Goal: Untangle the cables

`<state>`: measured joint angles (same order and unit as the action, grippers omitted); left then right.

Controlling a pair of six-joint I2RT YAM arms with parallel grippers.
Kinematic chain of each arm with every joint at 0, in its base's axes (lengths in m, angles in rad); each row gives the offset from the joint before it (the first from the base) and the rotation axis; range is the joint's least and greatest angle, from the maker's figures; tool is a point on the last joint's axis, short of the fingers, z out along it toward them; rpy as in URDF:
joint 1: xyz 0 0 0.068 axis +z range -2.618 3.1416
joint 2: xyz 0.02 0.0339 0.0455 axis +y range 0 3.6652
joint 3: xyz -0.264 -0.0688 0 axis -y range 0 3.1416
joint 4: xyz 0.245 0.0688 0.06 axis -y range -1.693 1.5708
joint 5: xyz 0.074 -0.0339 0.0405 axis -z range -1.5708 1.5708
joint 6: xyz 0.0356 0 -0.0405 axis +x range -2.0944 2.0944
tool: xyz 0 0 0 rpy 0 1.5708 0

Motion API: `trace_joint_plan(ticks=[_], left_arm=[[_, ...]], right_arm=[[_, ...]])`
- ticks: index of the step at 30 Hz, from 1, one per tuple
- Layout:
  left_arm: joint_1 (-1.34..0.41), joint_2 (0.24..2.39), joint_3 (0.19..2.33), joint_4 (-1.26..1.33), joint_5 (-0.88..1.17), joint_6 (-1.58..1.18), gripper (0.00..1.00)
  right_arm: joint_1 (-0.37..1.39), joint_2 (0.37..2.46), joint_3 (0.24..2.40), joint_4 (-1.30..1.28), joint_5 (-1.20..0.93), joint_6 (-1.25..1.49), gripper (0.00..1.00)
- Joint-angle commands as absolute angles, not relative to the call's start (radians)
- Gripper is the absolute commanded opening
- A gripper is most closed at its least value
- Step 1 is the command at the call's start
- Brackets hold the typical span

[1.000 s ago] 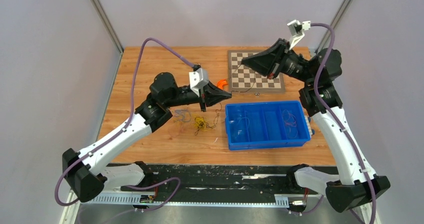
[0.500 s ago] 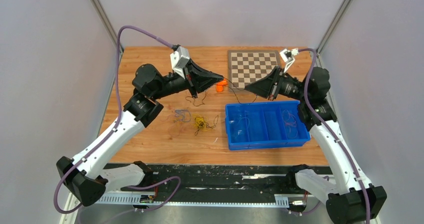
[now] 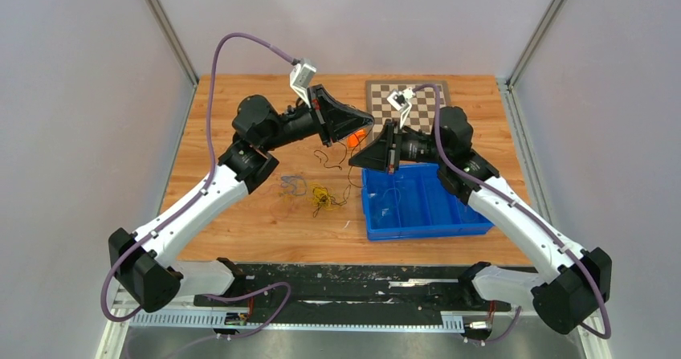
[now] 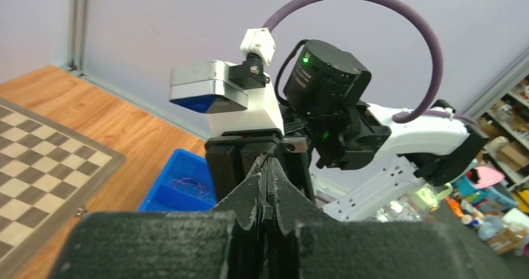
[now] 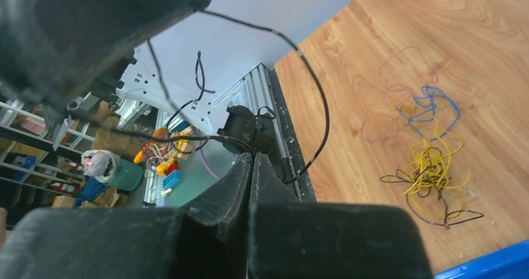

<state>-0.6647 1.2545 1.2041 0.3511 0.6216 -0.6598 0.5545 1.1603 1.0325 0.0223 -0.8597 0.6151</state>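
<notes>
Left fingers (image 4: pixel 277 185) and right fingers (image 5: pixel 234 182) are both pinched shut on one black cable (image 5: pixel 324 104), which sags in loops between them above the table (image 3: pixel 265 230). The yellow cable (image 3: pixel 321 197) and blue cable (image 3: pixel 292 185) lie bunched on the wood, near the blue bin (image 3: pixel 426 232).
</notes>
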Motion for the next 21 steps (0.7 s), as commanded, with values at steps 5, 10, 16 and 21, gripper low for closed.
trace_joint_plan(ticks=[5, 10, 16, 21], left_arm=[[-0.683, 1.221, 1.195, 0.408, 0.580, -0.787, 0.00], [-0.681, 1.209, 1.165, 0.402, 0.602, -0.790, 0.00], [-0.681, 1.220, 1.173, 0.415, 0.650, -0.805, 0.00], [-0.687, 1.241, 1.186, 0.426, 0.689, -0.818, 0.00]], right_arm=[[0.523, 1.118, 1.132, -0.016, -0.833, 0.472, 0.29], [0.459, 1.004, 1.128, -0.156, -0.834, 0.312, 0.79], [0.456, 0.955, 1.157, -0.264, -0.758, 0.162, 1.00], [0.466, 1.048, 1.219, -0.246, -0.776, 0.209, 1.00]])
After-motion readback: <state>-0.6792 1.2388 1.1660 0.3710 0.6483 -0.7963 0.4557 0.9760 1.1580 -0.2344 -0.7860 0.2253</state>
